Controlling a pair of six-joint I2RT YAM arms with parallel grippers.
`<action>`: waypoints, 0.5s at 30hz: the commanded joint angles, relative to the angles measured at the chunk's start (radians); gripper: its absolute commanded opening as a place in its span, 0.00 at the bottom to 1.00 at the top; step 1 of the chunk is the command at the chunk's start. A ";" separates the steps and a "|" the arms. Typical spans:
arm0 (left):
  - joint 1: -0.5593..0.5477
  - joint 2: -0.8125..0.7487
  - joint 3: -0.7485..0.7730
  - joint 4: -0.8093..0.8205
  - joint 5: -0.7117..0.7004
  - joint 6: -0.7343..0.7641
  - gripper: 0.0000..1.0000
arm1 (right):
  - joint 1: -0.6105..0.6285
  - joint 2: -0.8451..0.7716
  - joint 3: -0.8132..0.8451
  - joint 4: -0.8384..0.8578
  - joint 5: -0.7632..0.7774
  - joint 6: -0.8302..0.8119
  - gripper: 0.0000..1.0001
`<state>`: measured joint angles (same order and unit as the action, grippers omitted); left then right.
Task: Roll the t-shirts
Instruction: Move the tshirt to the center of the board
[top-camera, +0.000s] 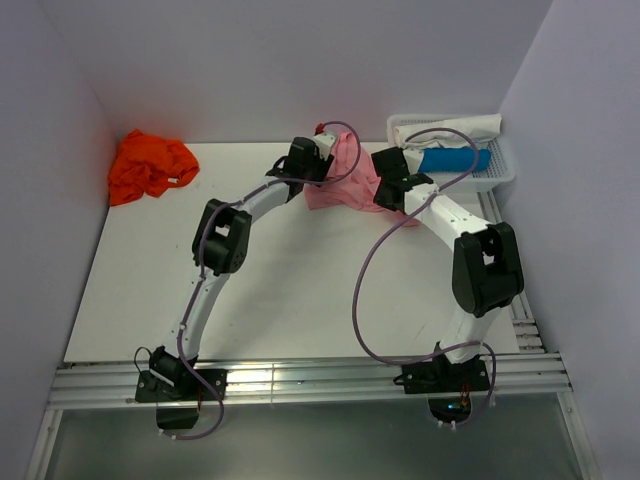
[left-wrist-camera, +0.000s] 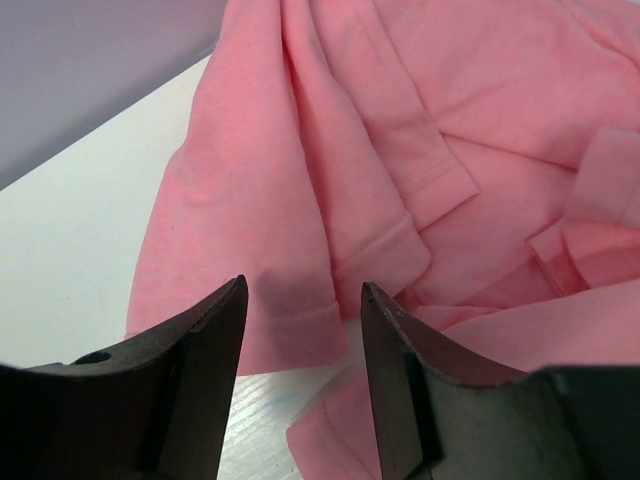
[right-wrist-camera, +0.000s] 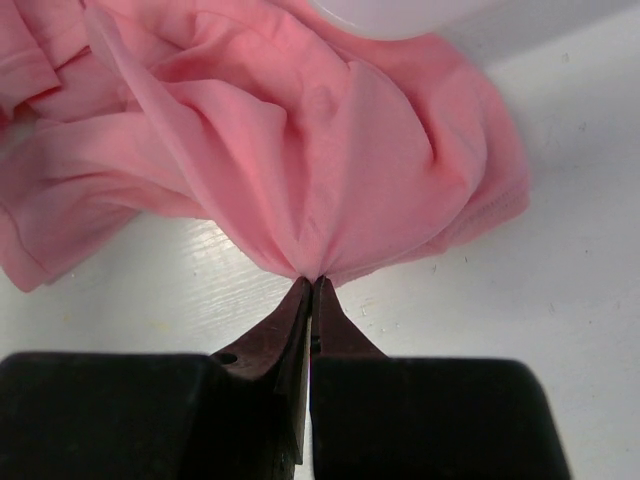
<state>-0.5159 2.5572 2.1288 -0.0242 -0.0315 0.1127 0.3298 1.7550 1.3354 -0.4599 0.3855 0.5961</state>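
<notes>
The pink t-shirt (top-camera: 335, 190) lies crumpled at the table's (top-camera: 280, 290) far side; the right gripper (right-wrist-camera: 312, 285) pinches one fold; the left gripper (left-wrist-camera: 302, 295) hovers, jaws apart, above a hem (left-wrist-camera: 300, 325). The left should clamp that hem squarely; then both should spread evenly.

**Both arms, seen from above and from each wrist.** The 2 arms reach forward from bases set side by side at the near edge.

**Left arm** (top-camera: 222, 238): it rises from its base, bends at a raised elbow, and its forearm runs rightward toward the far centre. The left gripper (left-wrist-camera: 303, 290) is angled downward with its 2 fingers (left-wrist-camera: 205, 335) spread well apart.

**Right arm** (top-camera: 487, 265): the elbow is raised at the right, and the forearm runs leftward and away. The right gripper (right-wrist-camera: 312, 282) has its 2 fingers pressed together, pinching a fold of the pink t-shirt (right-wrist-camera: 330, 150).

The 2 wrists lie near each other.
</notes>
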 joint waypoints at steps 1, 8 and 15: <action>-0.004 0.026 0.051 -0.005 -0.031 0.018 0.54 | 0.006 -0.045 0.004 -0.003 0.024 -0.002 0.00; -0.004 0.047 0.080 -0.028 -0.044 0.027 0.50 | 0.006 -0.049 -0.001 -0.002 0.024 -0.004 0.00; -0.004 0.058 0.103 -0.045 -0.050 0.039 0.34 | 0.006 -0.049 0.011 -0.008 0.019 -0.004 0.00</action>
<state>-0.5159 2.6175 2.1860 -0.0715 -0.0673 0.1337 0.3298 1.7527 1.3350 -0.4614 0.3847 0.5953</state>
